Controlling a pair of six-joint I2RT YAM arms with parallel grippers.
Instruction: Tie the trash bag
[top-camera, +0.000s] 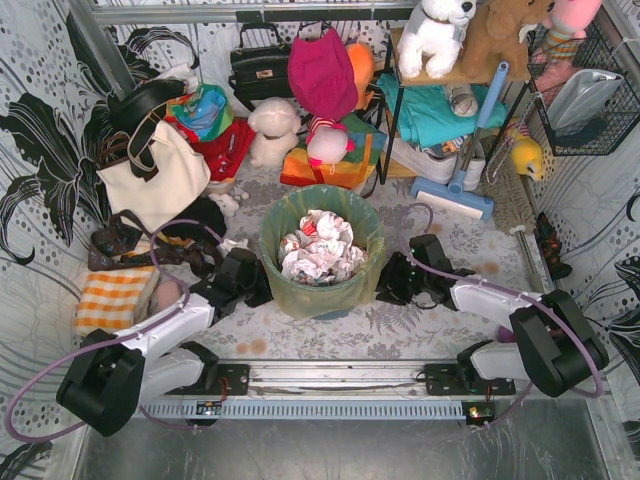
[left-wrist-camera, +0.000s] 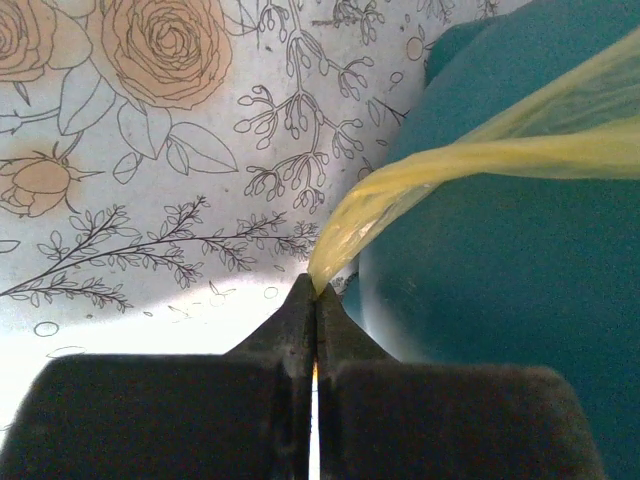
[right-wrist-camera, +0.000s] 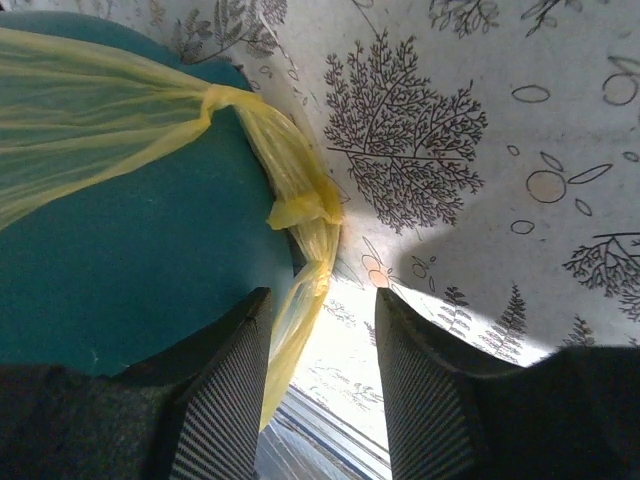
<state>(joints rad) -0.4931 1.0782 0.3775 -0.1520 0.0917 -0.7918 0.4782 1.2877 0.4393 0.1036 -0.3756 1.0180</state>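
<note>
Jaws of the left gripper (left-wrist-camera: 316, 303) pinched shut on a strand of the trash bag (left-wrist-camera: 520, 150); right gripper (right-wrist-camera: 322, 320) jaws partly open, bag tail hanging between.

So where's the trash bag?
Top view: the trash bag lines the teal bucket mid-table, between the left gripper, pinching a strand, and the right gripper.

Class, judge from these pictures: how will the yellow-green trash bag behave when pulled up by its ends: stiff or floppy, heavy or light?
Probably floppy: the trash bag bunches into a thin rope where the left gripper pinches it. Likely light: only crumpled paper shows inside. May slip: the film looks smooth.
</note>
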